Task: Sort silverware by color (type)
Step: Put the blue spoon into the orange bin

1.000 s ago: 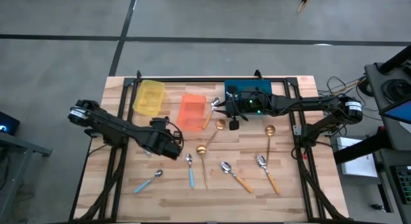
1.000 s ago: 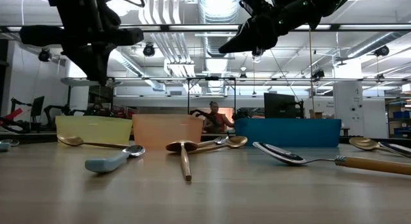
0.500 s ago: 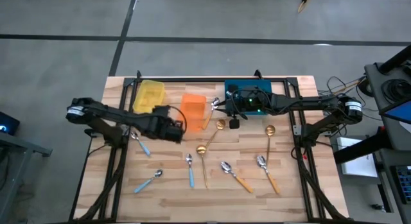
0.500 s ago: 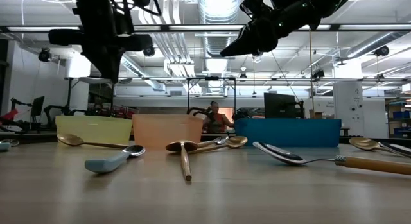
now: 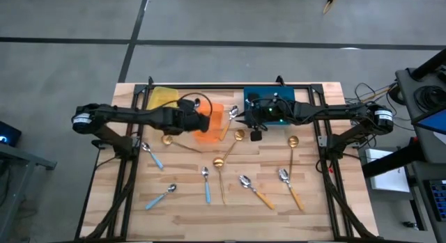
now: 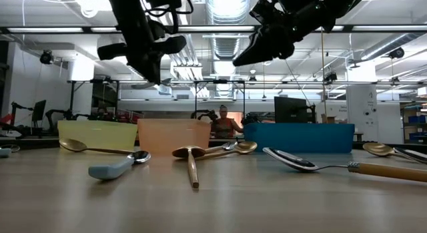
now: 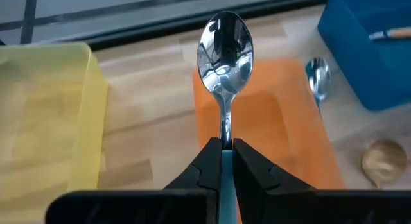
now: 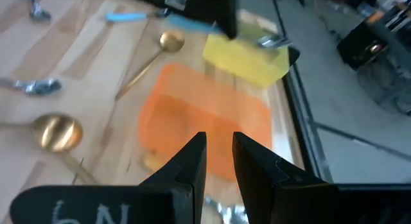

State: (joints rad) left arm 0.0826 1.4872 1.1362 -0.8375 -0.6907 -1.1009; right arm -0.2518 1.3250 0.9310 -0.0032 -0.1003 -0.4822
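My left gripper [image 5: 206, 121] [image 7: 223, 144] hangs over the orange bin [image 5: 211, 134] [image 7: 276, 128], shut on a spoon with a silver bowl [image 7: 225, 44] and a light-blue handle. My right gripper [image 5: 242, 122] [image 8: 215, 147] hovers just right of that bin, fingers a little apart with nothing between them. Below it an orange-handled spoon [image 5: 231, 120] [image 7: 317, 75] lies beside the bin's right wall. Several more spoons, blue-handled [image 5: 207, 184], orange-handled [image 5: 256, 191] and gold [image 5: 220, 163], lie flat on the table. My left gripper pinches the spoon's light-blue handle [image 7: 223, 163] between its two fingers, at the end where the thin silver neck begins. The fingers slant down from the table's left and lie along the spoon. The spoon sticks out past the fingertips, bowl foremost, lifted clear above the orange bin.
A yellow bin [image 5: 161, 98] [image 7: 45, 121] stands left of the orange one and a blue bin [image 5: 268, 95] [image 7: 372, 57] to its right, all along the far edge. Gold spoons [image 5: 167, 140] [image 5: 239, 135] lie just in front of the bins. The table's near strip is bare wood.
My left gripper has carried the blue-handled spoon from the table's left middle toward the far edge and the right, rising a little and turning its wrist, until it hangs over the orange bin. Its going has uncovered a blue-handled and a gold spoon on the table.
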